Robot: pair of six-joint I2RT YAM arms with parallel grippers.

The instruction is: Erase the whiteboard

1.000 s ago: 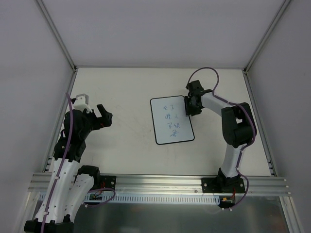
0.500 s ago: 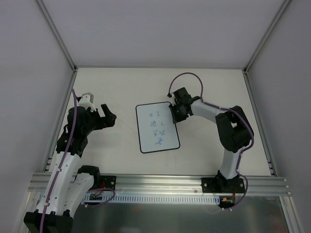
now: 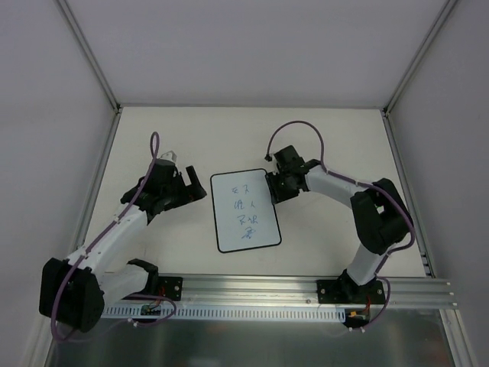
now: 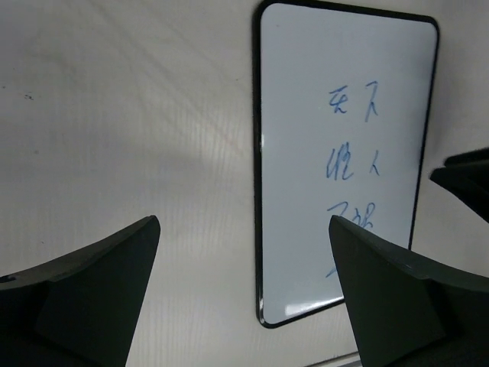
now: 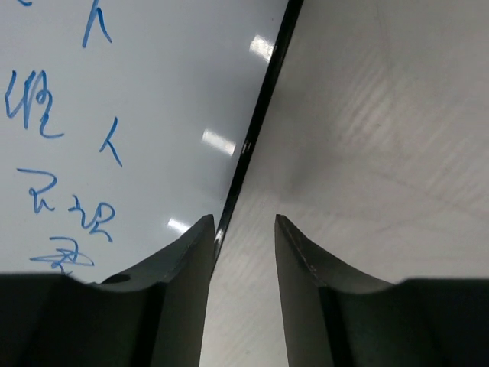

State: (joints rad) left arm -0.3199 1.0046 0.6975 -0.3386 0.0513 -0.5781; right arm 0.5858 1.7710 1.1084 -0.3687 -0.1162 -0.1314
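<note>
1. The whiteboard (image 3: 244, 211) is lying flat around the middle of the surface (image 3: 183, 138), a bit nearer the front edge. It's showing blue handwriting (image 4: 350, 162) all the way down.
2. The left gripper (image 3: 195, 183) is sitting just off the board's left edge, up by its far corner. Its jaws are gaping wide and gripping nothing.
3. The right gripper (image 3: 276, 186) is straddling the board's right edge with just a narrow gap between its fingers. It isn't clamping anything, and I can't tell if it's touching the board.
</note>
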